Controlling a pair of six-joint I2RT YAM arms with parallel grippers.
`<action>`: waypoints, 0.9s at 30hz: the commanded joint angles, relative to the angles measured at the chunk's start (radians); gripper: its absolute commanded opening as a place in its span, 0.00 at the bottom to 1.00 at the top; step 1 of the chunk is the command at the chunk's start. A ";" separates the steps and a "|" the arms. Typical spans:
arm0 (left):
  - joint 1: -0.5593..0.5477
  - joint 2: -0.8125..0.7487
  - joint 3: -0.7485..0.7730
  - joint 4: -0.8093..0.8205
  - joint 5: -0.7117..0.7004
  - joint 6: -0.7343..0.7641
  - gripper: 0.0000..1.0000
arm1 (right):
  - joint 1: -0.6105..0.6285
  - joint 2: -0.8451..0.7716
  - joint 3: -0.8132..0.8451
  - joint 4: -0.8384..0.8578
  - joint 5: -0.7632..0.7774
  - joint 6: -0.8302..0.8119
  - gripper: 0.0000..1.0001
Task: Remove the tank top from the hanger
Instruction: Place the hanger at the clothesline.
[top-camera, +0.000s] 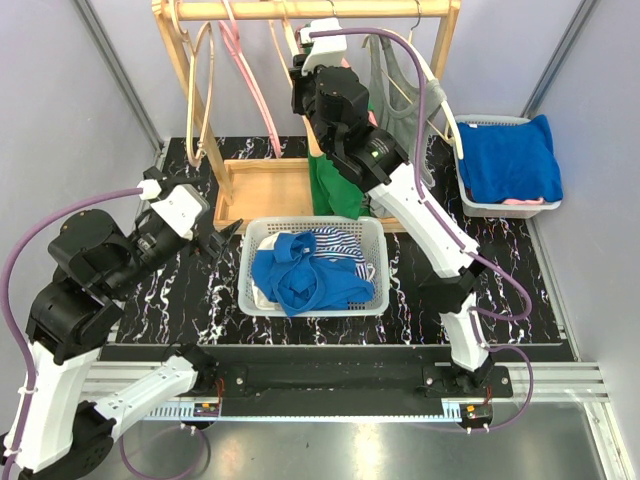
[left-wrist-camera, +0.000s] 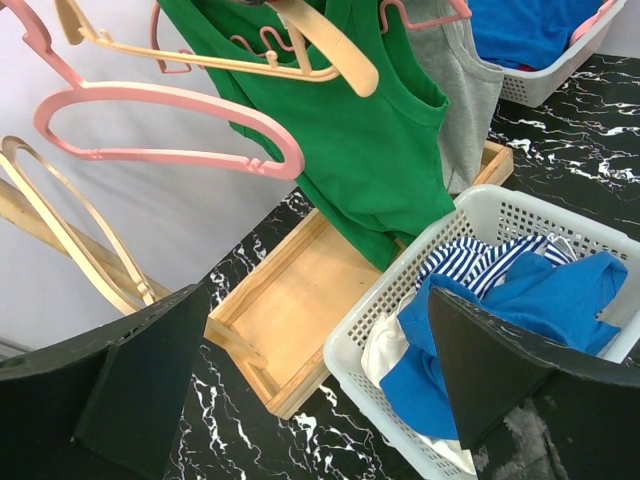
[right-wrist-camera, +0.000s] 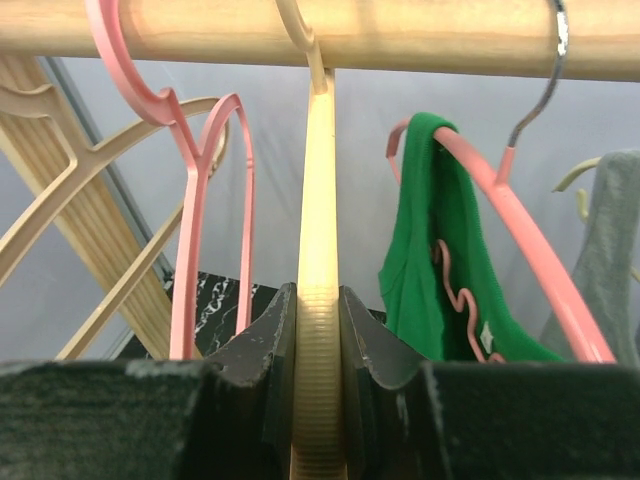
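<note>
right gripper is clamped on the cream hanger, green tank top hanging just beside it; left gripper is wide open.

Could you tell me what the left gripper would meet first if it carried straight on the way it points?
Most likely the left gripper would first reach the wooden tray. The white basket has its rim close beside that line, and depth is unclear.
</note>
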 joint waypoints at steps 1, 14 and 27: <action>0.001 -0.012 0.037 0.031 0.004 -0.020 0.99 | -0.026 0.038 0.054 0.067 -0.055 0.049 0.00; 0.001 -0.010 0.044 0.031 0.022 -0.023 0.99 | -0.053 0.067 0.010 0.044 -0.093 0.135 0.00; 0.001 0.007 0.041 0.031 0.021 0.003 0.99 | -0.010 0.093 0.008 0.014 -0.225 0.131 0.00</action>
